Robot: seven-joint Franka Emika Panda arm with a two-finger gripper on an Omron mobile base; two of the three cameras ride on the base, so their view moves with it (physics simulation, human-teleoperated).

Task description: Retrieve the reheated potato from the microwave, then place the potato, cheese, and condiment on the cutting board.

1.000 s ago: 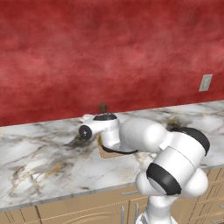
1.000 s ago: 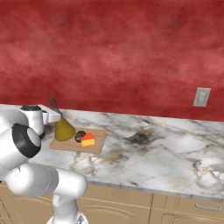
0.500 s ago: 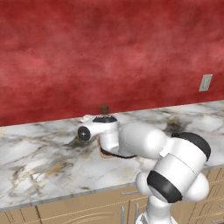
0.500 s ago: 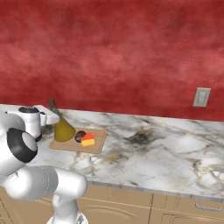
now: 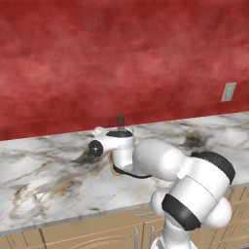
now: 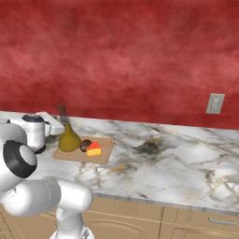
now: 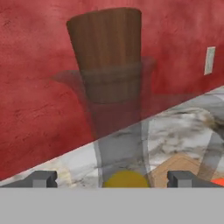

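The condiment bottle (image 6: 69,137) stands upright on the left end of the cutting board (image 6: 103,148). The potato (image 6: 85,145) and the cheese wedge (image 6: 94,150) lie on the board right beside it. In the hand view the bottle's brown cork (image 7: 109,57) and glass neck rise just ahead of my gripper (image 7: 113,178). It is open, with one fingertip on each side of the neck and not touching it. In the left base view my arm hides most of the bottle, and its cork (image 5: 120,119) sticks up behind the hand. The microwave is out of view.
The marble counter (image 6: 186,163) runs along a red wall with an outlet (image 6: 215,103). A dark stain (image 6: 148,148) marks the counter to the right of the board. Cabinet drawers (image 6: 205,224) sit below the front edge.
My elbow has sunk a little and swung slightly. The hand has stayed by the bottle's neck with the jaws open. The bottle has tipped from a leftward lean to upright; the potato and the cheese have not moved.
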